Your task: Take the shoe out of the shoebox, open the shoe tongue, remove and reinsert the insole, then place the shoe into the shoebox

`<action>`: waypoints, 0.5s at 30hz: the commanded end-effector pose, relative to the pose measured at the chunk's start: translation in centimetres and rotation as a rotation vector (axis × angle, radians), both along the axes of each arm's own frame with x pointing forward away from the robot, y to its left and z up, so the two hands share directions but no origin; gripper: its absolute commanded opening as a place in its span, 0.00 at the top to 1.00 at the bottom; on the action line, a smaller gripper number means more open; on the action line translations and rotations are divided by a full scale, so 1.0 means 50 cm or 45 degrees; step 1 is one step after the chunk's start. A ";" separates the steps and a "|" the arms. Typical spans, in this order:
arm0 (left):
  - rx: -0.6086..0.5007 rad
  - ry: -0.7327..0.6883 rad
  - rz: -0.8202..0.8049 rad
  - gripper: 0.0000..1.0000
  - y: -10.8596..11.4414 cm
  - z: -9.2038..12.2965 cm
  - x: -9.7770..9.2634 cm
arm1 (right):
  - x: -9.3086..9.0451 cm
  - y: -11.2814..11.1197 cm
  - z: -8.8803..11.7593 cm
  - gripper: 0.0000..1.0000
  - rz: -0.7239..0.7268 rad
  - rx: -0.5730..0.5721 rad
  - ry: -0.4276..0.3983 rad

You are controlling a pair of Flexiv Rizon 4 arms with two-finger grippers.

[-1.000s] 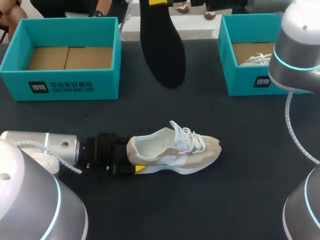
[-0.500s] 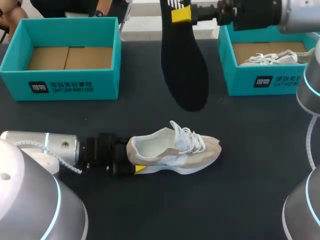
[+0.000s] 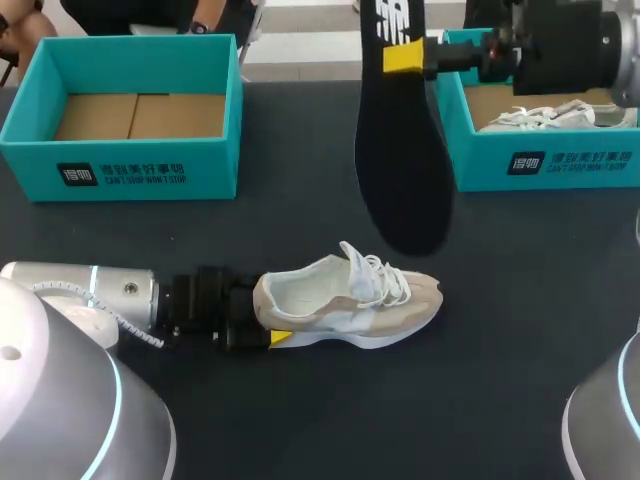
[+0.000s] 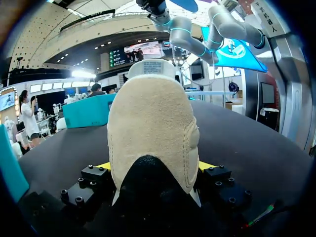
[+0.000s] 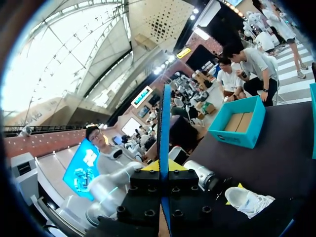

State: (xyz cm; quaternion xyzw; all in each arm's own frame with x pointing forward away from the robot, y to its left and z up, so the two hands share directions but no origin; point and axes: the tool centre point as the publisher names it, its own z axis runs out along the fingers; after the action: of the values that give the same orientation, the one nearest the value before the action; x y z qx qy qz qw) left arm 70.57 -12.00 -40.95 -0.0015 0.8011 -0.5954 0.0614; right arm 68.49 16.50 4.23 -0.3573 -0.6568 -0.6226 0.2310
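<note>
A white and beige shoe [image 3: 350, 298] lies on its sole mid-table, toe to the right, laces loose. My left gripper [image 3: 268, 320] lies flat behind it, its yellow-tipped fingers pressed to both sides of the heel [image 4: 153, 133]. The black insole [image 3: 402, 150] hangs above the table, beyond the shoe, its lower end just over the toe. My right gripper [image 3: 403, 57] is shut on its upper end. In the right wrist view the insole [image 5: 165, 143] stands edge-on between the shut fingers, with the shoe [image 5: 249, 200] small below.
An open teal shoebox [image 3: 130, 165] with a bare cardboard floor stands at the back left. A second teal shoebox [image 3: 530, 165] at the back right holds another white shoe [image 3: 540, 117]. My right arm crosses above that box.
My right arm has carried the insole to the right and nearer, toward the shoe's toe. The left arm and the shoe have not moved.
</note>
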 end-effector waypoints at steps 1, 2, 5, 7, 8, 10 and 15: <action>0.004 0.000 0.002 1.00 -0.003 0.001 -0.001 | -0.026 -0.009 -0.010 1.00 -0.022 0.007 0.010; 0.004 0.000 0.002 1.00 -0.003 0.001 -0.001 | -0.029 -0.010 -0.011 1.00 -0.023 0.009 0.014; 0.004 0.000 0.002 1.00 -0.003 0.001 -0.001 | -0.040 -0.013 -0.012 1.00 -0.028 0.009 0.028; 0.004 0.000 0.002 1.00 -0.003 0.001 -0.001 | -0.045 -0.015 -0.011 1.00 -0.036 0.008 0.028; 0.004 0.000 0.002 1.00 -0.003 0.001 -0.001 | -0.045 -0.015 -0.011 1.00 -0.036 0.008 0.028; 0.004 0.000 0.002 1.00 -0.003 0.001 -0.001 | -0.055 -0.014 -0.007 1.00 -0.049 0.022 0.024; 0.004 0.000 0.002 1.00 -0.003 0.001 -0.001 | -0.069 -0.007 -0.003 1.00 -0.052 0.036 0.016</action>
State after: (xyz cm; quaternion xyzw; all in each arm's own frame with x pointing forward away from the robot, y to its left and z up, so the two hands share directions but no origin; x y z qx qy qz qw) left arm 70.57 -12.00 -40.95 -0.0015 0.8011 -0.5954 0.0614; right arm 65.74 16.07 4.36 -0.3675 -0.6434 -0.6305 0.2311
